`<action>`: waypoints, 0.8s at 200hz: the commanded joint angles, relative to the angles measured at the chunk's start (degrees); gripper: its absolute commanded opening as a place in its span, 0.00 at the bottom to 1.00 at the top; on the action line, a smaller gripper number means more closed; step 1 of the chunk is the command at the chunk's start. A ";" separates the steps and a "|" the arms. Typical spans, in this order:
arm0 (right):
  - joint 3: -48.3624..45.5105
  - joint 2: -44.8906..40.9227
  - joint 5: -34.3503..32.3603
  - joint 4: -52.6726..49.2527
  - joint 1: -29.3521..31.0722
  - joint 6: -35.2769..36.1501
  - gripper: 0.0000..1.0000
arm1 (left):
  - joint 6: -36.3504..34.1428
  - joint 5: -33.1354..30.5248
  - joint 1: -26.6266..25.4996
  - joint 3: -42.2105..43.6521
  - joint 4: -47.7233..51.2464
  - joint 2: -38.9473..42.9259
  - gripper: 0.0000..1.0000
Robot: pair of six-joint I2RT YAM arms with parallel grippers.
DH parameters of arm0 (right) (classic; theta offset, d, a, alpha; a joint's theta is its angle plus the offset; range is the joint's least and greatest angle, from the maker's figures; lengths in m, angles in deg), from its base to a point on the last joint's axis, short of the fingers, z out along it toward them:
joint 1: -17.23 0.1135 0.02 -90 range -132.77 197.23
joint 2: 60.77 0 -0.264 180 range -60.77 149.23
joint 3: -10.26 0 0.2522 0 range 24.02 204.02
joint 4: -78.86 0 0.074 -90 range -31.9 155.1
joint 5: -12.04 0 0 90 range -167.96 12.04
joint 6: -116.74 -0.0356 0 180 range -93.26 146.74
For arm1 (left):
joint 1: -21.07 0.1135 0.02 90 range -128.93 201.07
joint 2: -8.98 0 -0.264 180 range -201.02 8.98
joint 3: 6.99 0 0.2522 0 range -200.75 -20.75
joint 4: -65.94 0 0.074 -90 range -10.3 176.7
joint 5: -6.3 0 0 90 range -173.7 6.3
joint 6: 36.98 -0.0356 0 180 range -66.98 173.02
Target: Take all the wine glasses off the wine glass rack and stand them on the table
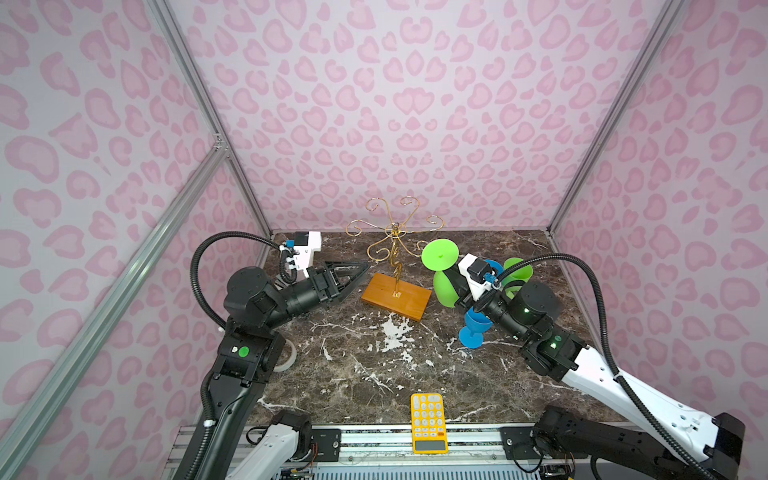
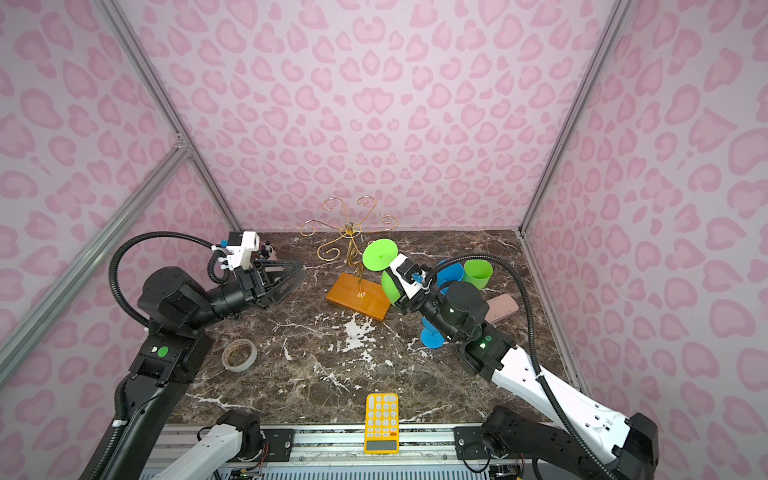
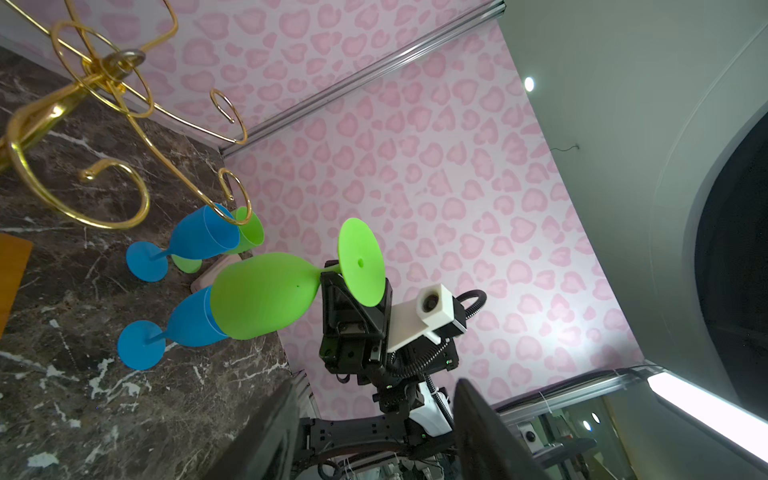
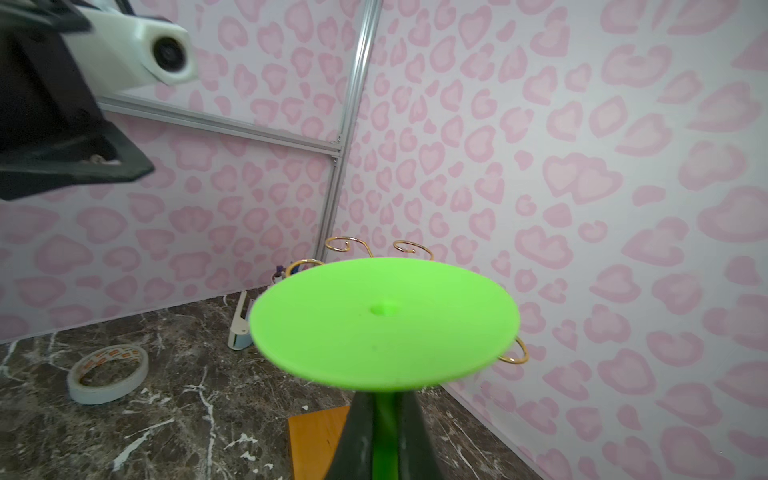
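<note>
The wine glass rack (image 1: 395,228), a gold wire stand on an orange-brown wooden base (image 1: 397,296), stands at the back middle of the marble table in both top views (image 2: 349,228). No glass hangs on its scroll arms (image 3: 112,70). A green wine glass (image 1: 439,253) (image 2: 380,254) is held tilted just right of the rack, foot uppermost, apart from the arms. My right gripper (image 4: 386,436) is shut on its stem under the foot (image 4: 384,324); the bowl (image 3: 262,295) points down toward the table. My left gripper (image 1: 365,266) (image 3: 374,436) is open and empty, left of the rack.
Two blue glasses (image 1: 473,328) (image 1: 494,266) and a green one (image 1: 517,270) stand at the right, under and behind my right arm. A pink flat object (image 2: 503,309) lies there too. A tape roll (image 2: 239,354) lies at the left and a yellow calculator (image 1: 429,422) at the front edge.
</note>
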 commanded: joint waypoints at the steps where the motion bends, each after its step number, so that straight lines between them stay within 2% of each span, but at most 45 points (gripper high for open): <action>1: 0.95 -0.68 2.88 -2.35 2.00 -0.02 0.00 | 1.70 3.62 -1.09 -1.19 -3.71 -1.27 0.60; 24: 2.58 0.14 3.82 -4.40 4.15 -0.10 0.00 | 2.11 5.00 -1.93 -1.63 -4.78 -3.08 0.58; 102: 5.13 6.36 7.42 -1.14 9.45 -0.13 0.00 | 4.49 9.97 -4.72 -2.47 -6.87 -6.61 0.52; 160: 6.21 8.40 7.91 0.13 9.77 -0.17 0.00 | 4.80 11.84 -5.18 -1.13 -6.83 -6.97 0.47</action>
